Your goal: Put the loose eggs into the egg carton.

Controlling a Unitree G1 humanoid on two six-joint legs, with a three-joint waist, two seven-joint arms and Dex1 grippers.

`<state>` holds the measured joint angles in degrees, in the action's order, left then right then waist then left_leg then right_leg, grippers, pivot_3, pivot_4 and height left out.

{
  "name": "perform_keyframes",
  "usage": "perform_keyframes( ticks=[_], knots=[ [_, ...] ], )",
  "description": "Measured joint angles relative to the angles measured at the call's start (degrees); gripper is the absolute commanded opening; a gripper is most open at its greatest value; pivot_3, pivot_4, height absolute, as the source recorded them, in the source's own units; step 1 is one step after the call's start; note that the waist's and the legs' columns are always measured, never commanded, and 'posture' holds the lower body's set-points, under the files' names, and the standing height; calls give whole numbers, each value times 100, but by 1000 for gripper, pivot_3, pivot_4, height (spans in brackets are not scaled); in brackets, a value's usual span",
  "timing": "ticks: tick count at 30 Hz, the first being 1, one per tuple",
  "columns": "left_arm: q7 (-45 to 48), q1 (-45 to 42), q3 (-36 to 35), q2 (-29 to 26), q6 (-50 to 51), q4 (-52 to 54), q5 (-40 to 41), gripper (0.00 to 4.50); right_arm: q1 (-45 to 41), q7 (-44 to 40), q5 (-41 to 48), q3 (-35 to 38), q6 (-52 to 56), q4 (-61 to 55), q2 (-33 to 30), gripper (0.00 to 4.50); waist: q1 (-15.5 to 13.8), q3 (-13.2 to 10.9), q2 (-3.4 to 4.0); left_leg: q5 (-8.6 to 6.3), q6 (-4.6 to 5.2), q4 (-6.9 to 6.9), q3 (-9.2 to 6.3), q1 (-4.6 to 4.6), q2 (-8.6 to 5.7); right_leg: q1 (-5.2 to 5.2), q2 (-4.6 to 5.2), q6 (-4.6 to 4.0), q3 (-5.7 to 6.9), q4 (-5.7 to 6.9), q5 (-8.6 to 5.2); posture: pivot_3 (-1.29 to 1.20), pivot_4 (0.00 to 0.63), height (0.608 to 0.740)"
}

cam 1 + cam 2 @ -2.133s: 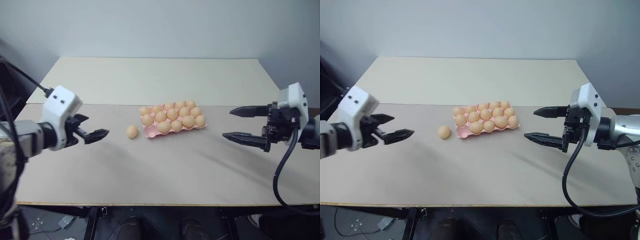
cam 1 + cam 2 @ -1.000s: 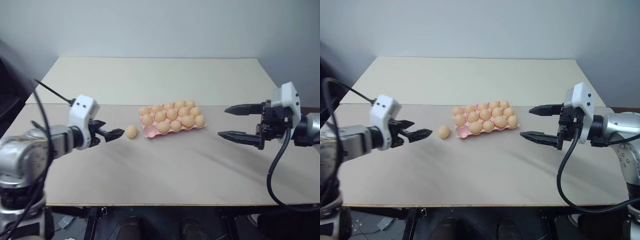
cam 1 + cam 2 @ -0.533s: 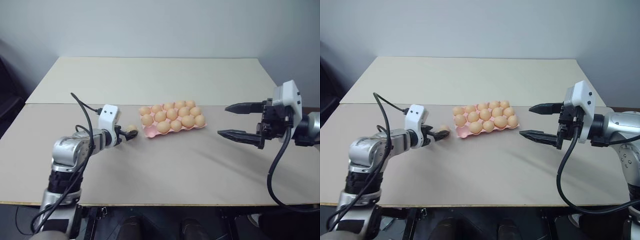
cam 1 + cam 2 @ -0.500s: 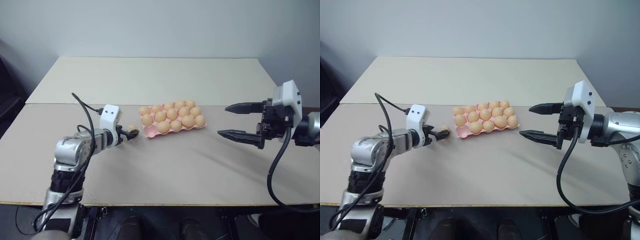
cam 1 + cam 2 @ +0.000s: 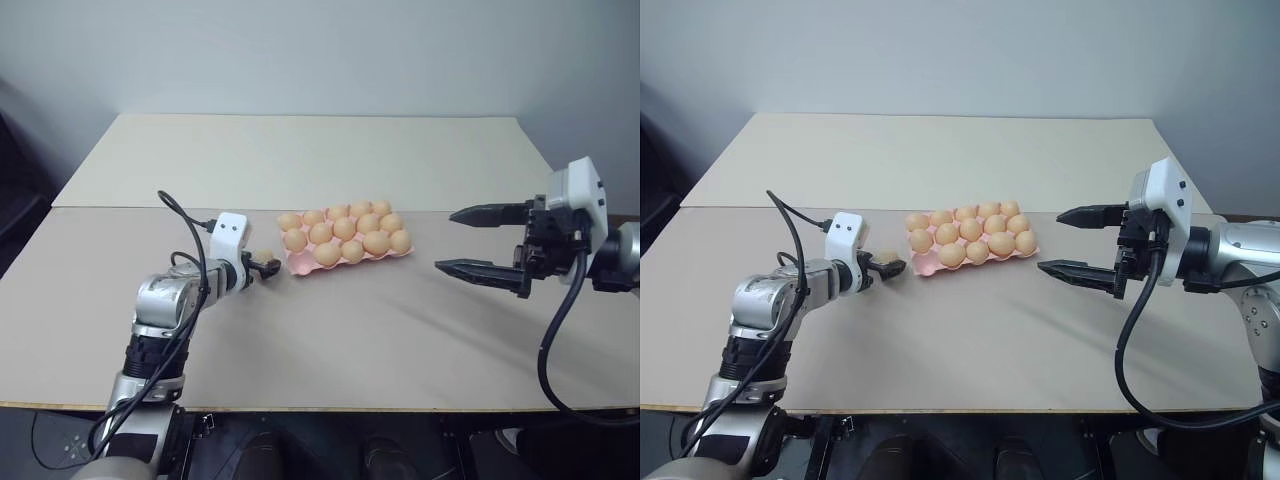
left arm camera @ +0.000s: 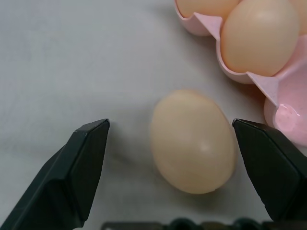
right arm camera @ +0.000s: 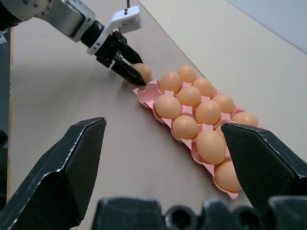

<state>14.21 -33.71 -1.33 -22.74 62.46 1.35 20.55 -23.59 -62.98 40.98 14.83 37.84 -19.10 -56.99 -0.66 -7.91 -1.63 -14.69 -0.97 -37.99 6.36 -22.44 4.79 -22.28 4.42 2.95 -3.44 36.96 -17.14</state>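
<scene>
My left hand (image 6: 170, 158) sits low on the desk (image 5: 330, 330) with its fingers (image 6: 81, 167) spread wide on either side of the loose egg (image 6: 193, 140), gripping nothing yet; I have it bracketed so a close should take it across its narrow waist. Just beyond the egg lies the egg carton (image 6: 280, 103), one empty pink cup (image 6: 288, 120) right beside it, probably the egg's place. Farther off, my right hand (image 5: 478, 241) hovers fully open and empty past the carton's other end, out of the way.
</scene>
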Motion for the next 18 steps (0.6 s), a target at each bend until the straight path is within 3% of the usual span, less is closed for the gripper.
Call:
perform_keyframes(
  ticks=[2, 5, 12, 18],
  knots=[
    [8, -4, 0, 23, -8, -2, -21, 4487, 0, 6, 24, 0, 3, 0, 0, 4500, 0, 0, 0, 0, 0, 0, 0, 0, 0, 0, 0, 0, 0, 0, 0, 0, 150, 740],
    [9, -4, -1, 37, -37, -2, -50, 3934, 1, 14, 33, 0, 4, -9, 0, 4500, -2, 0, 0, 0, 0, 0, 0, 0, 0, 0, 0, 0, 0, 0, 0, 0, 150, 740],
    [-18, -16, -12, 99, -369, -120, -236, 1846, 1, 57, 37, 0, 5, -12, 0, 4500, -3, 0, 0, 0, 0, 0, 0, 0, 0, 0, 0, 0, 0, 0, 0, 0, 150, 740],
    [-23, -10, -16, 119, -495, -113, -269, 1621, 1, 56, 37, -1, 5, -12, 0, 4500, -3, 0, 0, 0, 0, 0, 0, 0, 0, 0, 0, 0, 0, 0, 0, 0, 150, 740]
  ],
)
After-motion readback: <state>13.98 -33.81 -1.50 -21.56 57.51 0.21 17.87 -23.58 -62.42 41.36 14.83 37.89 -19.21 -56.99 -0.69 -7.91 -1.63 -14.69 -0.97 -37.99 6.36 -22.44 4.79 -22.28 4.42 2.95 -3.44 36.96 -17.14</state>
